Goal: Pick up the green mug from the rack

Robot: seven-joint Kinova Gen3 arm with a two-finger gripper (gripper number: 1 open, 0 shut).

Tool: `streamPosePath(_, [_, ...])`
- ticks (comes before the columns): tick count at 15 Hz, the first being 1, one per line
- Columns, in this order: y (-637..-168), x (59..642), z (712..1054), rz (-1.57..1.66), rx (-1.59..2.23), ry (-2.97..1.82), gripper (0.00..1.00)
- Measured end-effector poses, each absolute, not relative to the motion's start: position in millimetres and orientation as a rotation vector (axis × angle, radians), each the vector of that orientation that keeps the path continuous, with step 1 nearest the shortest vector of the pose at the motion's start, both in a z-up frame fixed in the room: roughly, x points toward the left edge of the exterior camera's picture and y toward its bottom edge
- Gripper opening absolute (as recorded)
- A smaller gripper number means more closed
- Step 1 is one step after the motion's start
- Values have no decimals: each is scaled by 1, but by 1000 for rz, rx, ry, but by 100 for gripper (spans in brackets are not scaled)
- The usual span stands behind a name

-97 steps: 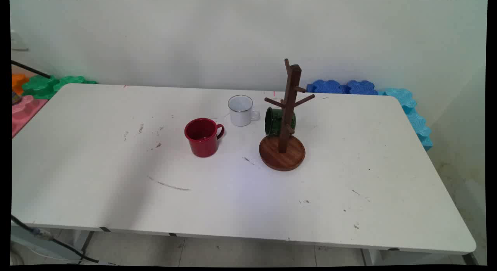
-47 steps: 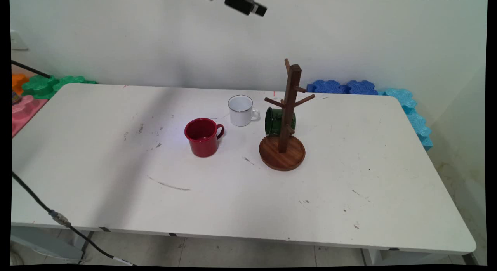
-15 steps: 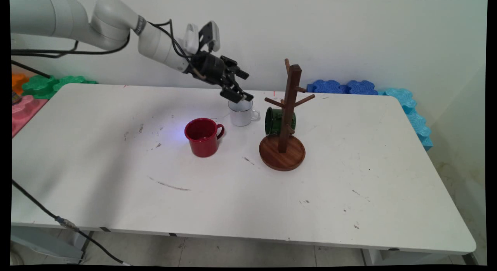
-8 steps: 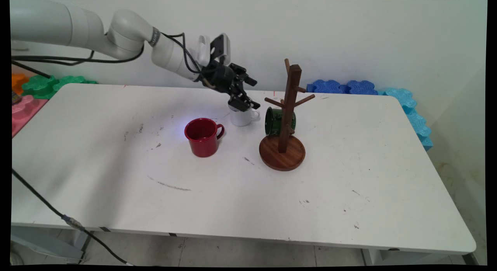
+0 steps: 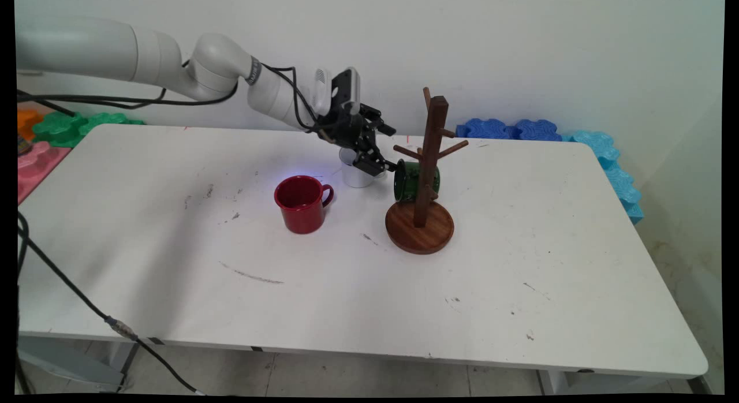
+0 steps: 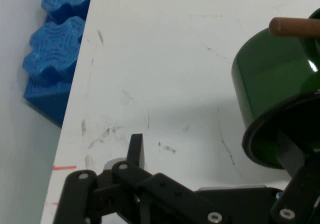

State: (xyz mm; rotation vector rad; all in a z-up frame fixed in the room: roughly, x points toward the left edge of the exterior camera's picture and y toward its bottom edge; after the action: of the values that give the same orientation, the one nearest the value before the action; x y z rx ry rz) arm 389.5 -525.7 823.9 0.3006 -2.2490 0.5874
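My gripper is open and sits just left of a dark green mug that hangs sideways on a low peg of the wooden mug tree, its mouth facing the gripper. In the hand view the green mug fills the right side under a wooden peg. My gripper has one finger over bare table and the other across the mug's rim. A white mug stands right behind the gripper, partly hidden by it. A red mug stands further left.
The mug tree's round base rests mid-table. Blue foam pieces line the table's far right edge, and green foam pieces lie at the far left. The blue foam also shows in the hand view. A black cable hangs at the near left.
The arm came down from the top edge, passed over the white mug and moved right and lower; the open gripper now reaches the green mug's mouth. The mugs have not moved.
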Motion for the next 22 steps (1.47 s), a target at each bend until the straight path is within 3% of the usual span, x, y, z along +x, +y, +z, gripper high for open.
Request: streamPosePath(22, [-549, 353, 787, 616, 147, -2239, 100])
